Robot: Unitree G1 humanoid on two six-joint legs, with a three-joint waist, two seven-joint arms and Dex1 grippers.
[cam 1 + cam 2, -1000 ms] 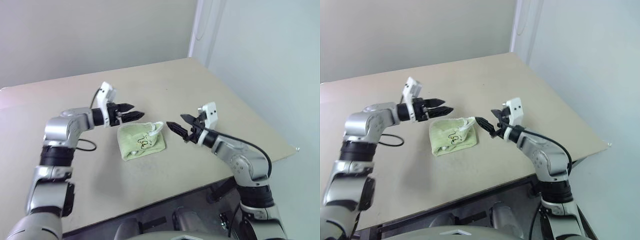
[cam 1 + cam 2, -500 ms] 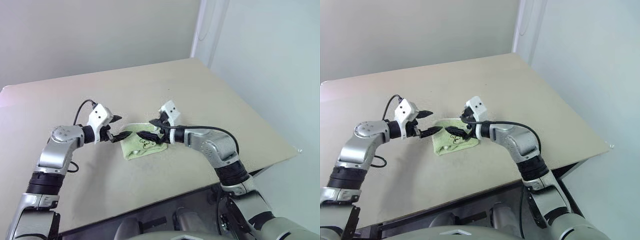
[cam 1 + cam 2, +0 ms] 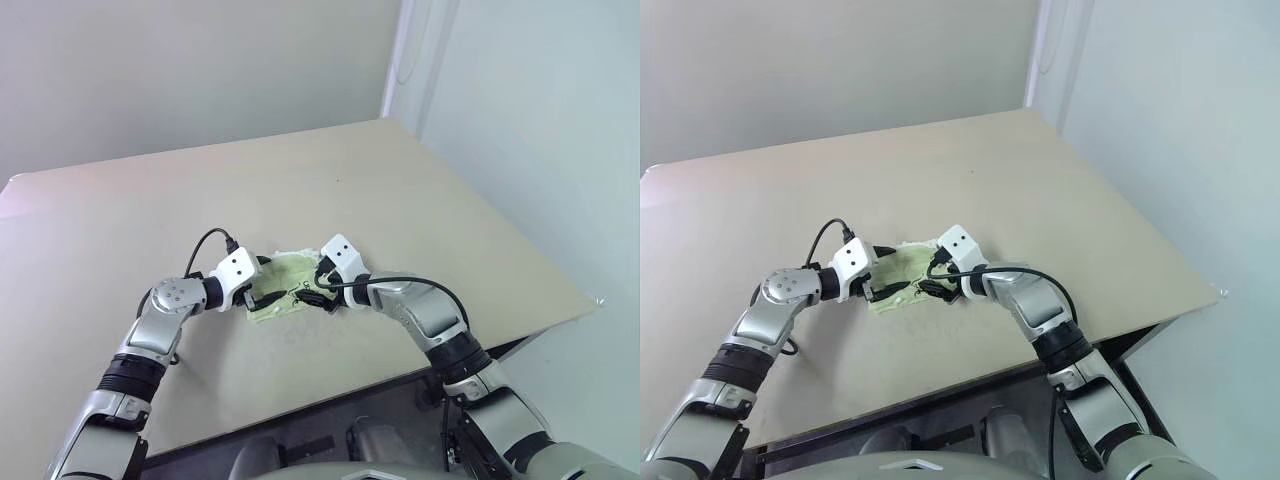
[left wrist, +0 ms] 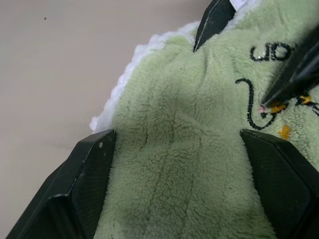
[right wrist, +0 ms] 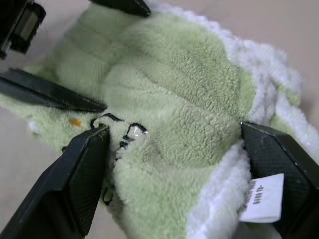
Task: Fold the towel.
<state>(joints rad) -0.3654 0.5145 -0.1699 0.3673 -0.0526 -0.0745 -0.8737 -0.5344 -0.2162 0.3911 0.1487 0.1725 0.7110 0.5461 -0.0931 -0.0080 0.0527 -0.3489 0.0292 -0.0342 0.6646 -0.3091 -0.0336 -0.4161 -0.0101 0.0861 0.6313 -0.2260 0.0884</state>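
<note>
Both my grippers, left (image 3: 262, 297) and right (image 3: 312, 294), sit spread wide over the towel (image 3: 283, 282), seemingly touching its pile.

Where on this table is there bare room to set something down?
The beige table is bare from the pale lime-green terry towel back to the wall-side edge, and right of it to the corner. It is crowded at the towel, where the open left gripper and open right gripper meet.
</note>
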